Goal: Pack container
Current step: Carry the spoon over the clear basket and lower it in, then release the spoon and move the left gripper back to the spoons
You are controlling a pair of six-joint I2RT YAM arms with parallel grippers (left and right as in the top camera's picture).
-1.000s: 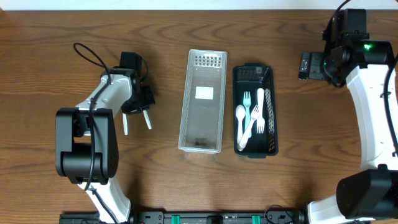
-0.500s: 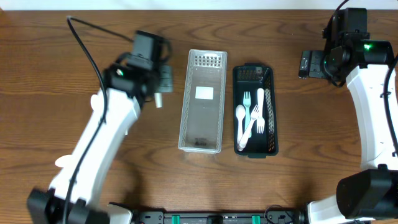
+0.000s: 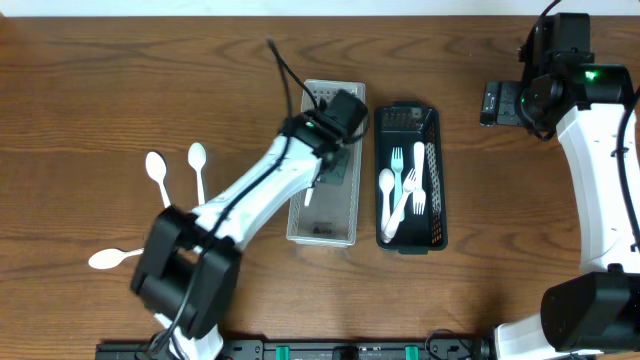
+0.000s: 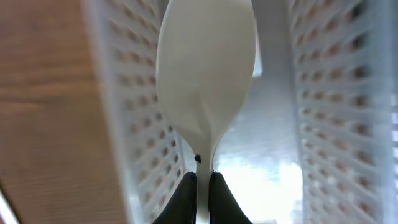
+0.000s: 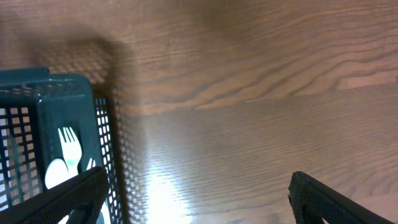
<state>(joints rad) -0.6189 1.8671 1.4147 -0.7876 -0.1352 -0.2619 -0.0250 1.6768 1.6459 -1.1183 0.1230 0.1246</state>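
My left gripper [image 3: 322,172] is shut on a white plastic spoon [image 3: 310,194] and holds it over the clear perforated container [image 3: 300,226] at mid table. In the left wrist view the spoon's bowl [image 4: 205,68] hangs inside the container, close to its left wall, with the far wall [image 4: 323,93] beside it and the fingertips [image 4: 200,194] pinching the handle. My right gripper [image 3: 491,104] is open and empty above bare wood, right of the dark teal basket [image 3: 437,190]; its fingers [image 5: 199,199] are spread wide.
The dark teal basket [image 5: 62,106] holds several white forks and spoons [image 3: 400,195]. Three white spoons lie loose on the table at the left [image 3: 157,170], [image 3: 197,160], [image 3: 115,257]. The left arm stretches diagonally across the table's left half.
The left arm has swung from the table's left side to over the clear container, carrying a spoon. Loose spoons on the left now show. The right arm has not moved.
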